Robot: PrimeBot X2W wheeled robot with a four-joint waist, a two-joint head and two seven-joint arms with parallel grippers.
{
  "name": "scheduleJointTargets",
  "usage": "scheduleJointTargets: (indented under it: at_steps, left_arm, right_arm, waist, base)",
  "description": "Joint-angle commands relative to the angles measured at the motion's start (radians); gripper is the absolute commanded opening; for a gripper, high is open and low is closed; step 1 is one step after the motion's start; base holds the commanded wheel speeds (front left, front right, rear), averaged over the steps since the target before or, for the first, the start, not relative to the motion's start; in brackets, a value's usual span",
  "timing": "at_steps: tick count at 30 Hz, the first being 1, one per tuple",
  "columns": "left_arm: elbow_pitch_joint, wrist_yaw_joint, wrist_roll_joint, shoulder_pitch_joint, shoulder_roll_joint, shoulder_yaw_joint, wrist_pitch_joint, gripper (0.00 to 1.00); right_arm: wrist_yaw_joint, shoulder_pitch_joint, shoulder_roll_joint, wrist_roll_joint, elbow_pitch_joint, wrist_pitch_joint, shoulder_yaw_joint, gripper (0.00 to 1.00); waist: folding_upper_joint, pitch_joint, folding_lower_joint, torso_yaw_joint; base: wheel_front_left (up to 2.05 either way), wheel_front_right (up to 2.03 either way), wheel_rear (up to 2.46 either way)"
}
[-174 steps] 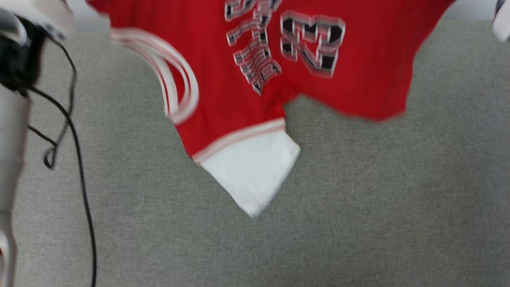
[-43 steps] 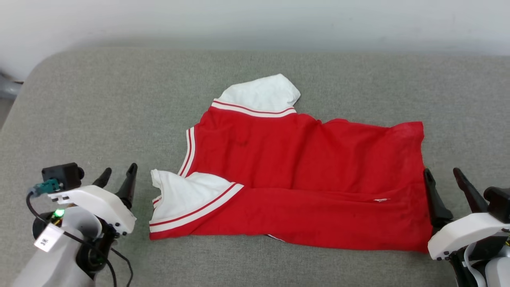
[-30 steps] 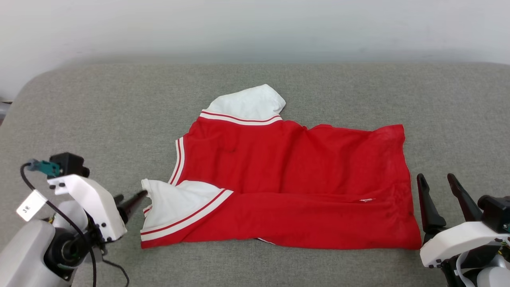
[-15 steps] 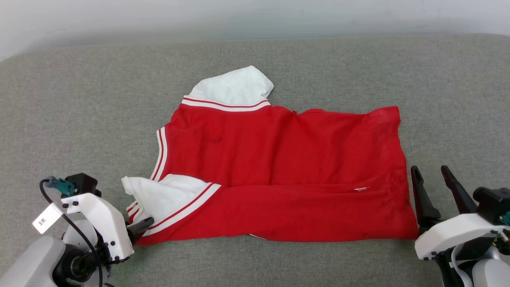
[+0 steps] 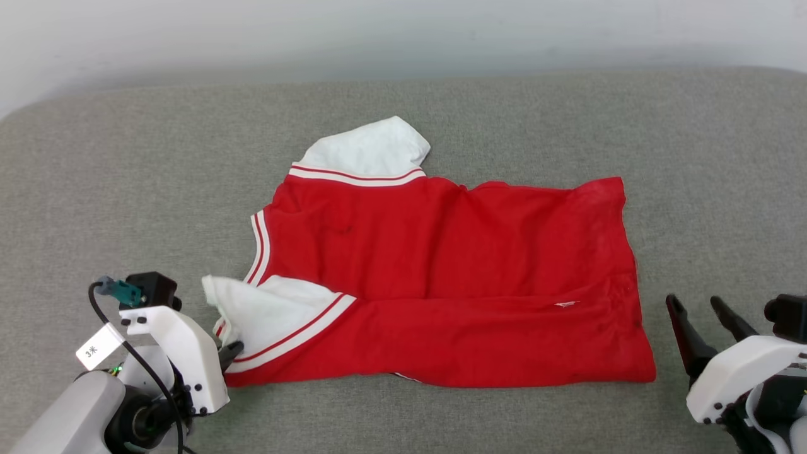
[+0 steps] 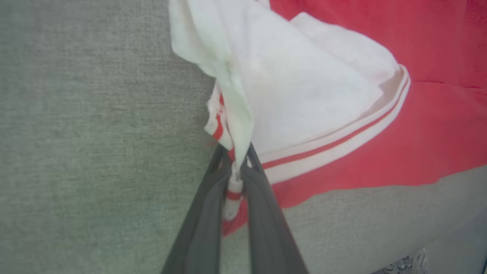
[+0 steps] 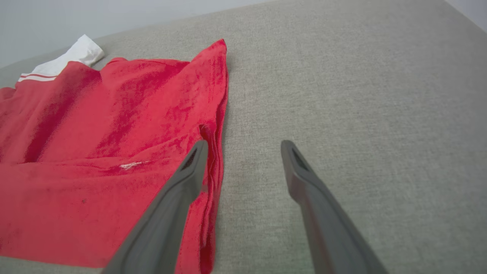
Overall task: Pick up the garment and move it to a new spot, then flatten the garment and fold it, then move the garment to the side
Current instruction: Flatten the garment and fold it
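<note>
The garment (image 5: 454, 277) is a red shirt with white sleeves, lying spread on the grey cushion, collar end toward the left. Its near sleeve (image 5: 265, 315) is bunched and lifted a little at the edge. My left gripper (image 5: 232, 349) is at that sleeve's striped cuff, and the left wrist view shows the left gripper (image 6: 237, 152) shut on the cuff's folded edge of the garment (image 6: 304, 99). My right gripper (image 5: 696, 306) stands open just right of the hem's near corner. In the right wrist view the right gripper (image 7: 243, 146) has its left finger over the garment (image 7: 114, 144) hem.
The grey cushion (image 5: 126, 189) runs wide on every side of the shirt, with a pale wall (image 5: 403, 31) behind its far edge. A black cable with a paper tag (image 5: 98, 347) loops over my left wrist.
My left gripper has swung in to the near sleeve's cuff and shut on it, lifting the sleeve edge slightly. The right gripper stays open by the hem. The camera shifted.
</note>
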Motion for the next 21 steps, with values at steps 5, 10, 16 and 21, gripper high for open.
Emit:
scheduleJointTargets:
  at_steps: [5, 10, 16, 21]
  left_arm:
    - [-0.077, 0.016, 0.031, 0.011, 0.029, 0.009, -0.029, 0.00]
    - [-0.153, 0.042, 0.047, 0.013, 0.045, 0.012, -0.033, 0.00]
    - [-0.192, 0.048, 0.051, -0.005, 0.042, 0.018, -0.044, 0.00]
    - [-0.183, 0.041, 0.048, -0.003, 0.033, 0.019, -0.054, 0.00]
  right_arm:
    - [-0.001, 0.037, -0.075, 0.084, -0.034, 0.234, 0.022, 1.00]
    - [-0.001, 0.049, -0.116, 0.131, -0.076, 0.412, 0.054, 1.00]
    - [-0.001, 0.002, -0.128, 0.149, -0.048, 0.471, 0.114, 1.00]
    - [-0.001, -0.014, -0.115, 0.158, 0.046, 0.491, 0.176, 1.00]
  waist:
    - [0.0000, -0.024, 0.0000, 0.013]
    - [0.0000, -0.006, 0.0000, 0.028]
    - [0.0000, 0.047, 0.0000, 0.041]
    - [0.0000, 0.069, 0.0000, 0.045]
  base:
    - [0.00, 0.00, 0.00]
    - [0.00, 0.00, 0.00]
    - [0.00, 0.00, 0.00]
    - [0.00, 0.00, 0.00]
